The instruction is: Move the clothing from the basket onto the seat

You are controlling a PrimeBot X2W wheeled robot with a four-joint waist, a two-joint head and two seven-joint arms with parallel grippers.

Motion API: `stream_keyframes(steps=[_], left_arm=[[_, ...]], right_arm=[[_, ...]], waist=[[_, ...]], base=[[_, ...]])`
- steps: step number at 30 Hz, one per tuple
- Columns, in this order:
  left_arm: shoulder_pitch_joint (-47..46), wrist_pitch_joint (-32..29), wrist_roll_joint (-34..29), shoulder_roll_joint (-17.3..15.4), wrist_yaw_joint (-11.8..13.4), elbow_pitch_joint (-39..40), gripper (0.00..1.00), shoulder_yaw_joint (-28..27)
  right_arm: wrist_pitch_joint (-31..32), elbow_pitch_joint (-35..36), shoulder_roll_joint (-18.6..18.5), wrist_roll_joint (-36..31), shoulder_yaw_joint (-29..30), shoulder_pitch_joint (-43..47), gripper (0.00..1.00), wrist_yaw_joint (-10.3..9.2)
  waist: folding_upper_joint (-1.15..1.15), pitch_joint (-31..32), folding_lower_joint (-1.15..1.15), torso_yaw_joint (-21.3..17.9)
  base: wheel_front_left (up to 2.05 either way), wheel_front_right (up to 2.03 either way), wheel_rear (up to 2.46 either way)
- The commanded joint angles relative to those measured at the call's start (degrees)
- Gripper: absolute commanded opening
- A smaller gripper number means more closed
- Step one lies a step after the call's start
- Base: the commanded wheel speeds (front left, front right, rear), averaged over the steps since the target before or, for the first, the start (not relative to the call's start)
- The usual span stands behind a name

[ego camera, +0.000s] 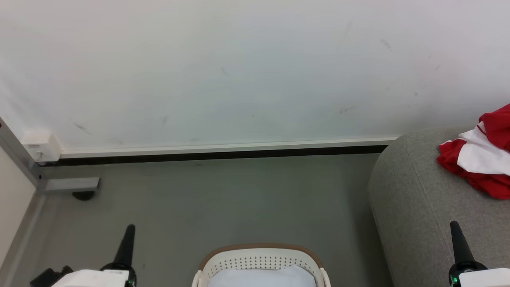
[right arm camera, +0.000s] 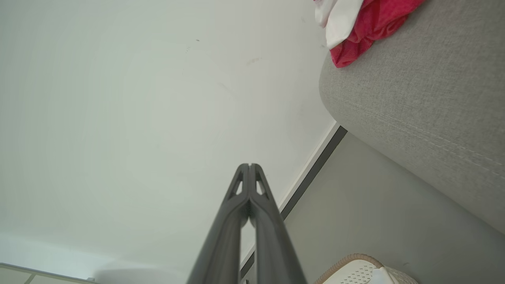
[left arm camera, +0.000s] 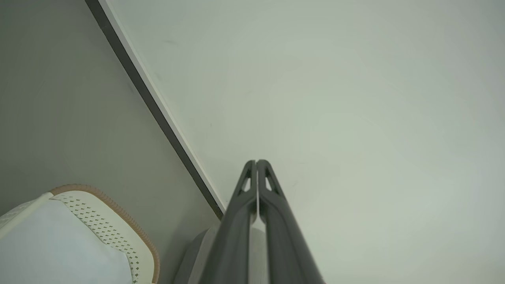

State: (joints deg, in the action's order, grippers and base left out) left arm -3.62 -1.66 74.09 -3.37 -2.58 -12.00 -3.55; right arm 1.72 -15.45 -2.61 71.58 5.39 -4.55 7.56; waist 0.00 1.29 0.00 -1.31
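Head view: clothing (ego camera: 484,157) lay bunched on the seat (ego camera: 414,199), close to its rounded end and well apart from the basket (ego camera: 261,261) on the floor. Left jaws at lower left and right jaws at lower right were both clenched, grasping nothing. Judged risk: the heap sat near the curve, so a brush from the right arm, or the fabric's own weight if much of it overhung, could drag it to the floor. The frame's right edge cut the clothing off, so how much of it rested on the seat couldn't be told. The bottom edge cut off the basket, and pale padding (ego camera: 259,279) covered what showed inside.

Left wrist view: the 2 fingers were pressed together, empty, aimed at the wall. The basket (left arm camera: 114,232) showed its rim and padding (left arm camera: 59,248), and no red was visible in that part. Anything tucked beneath the padding would be hidden.

Right wrist view: the jaws were clenched, empty. The clothing (right arm camera: 363,27) lay at the seat's (right arm camera: 426,98) end, close to the wall, so a slip into the gap behind looked possible. The top edge cropped the garment, and just a sliver of the basket (right arm camera: 355,270) showed
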Motion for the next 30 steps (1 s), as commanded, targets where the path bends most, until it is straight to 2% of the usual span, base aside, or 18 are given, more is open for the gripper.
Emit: stream_keyframes(steps=[1,30], left_arm=[[-1.18,-0.38,1.98,-0.04,-0.37,0.7,0.0,-0.53],[-2.3,-3.8,13.91,0.3,-1.38,1.29,0.0,-2.58]], right_arm=[[0.34,0.52,-0.6,1.89,0.17,-1.14,0.0,-0.09],[3.45,0.64,-0.83,16.24,0.6,-2.56,0.0,-0.12]], waist=[[0.0,-0.05,0.0,0.06],[0.0,-0.82,0.0,0.91]], base=[[0.0,0.0,0.0],[0.0,0.0,0.0]])
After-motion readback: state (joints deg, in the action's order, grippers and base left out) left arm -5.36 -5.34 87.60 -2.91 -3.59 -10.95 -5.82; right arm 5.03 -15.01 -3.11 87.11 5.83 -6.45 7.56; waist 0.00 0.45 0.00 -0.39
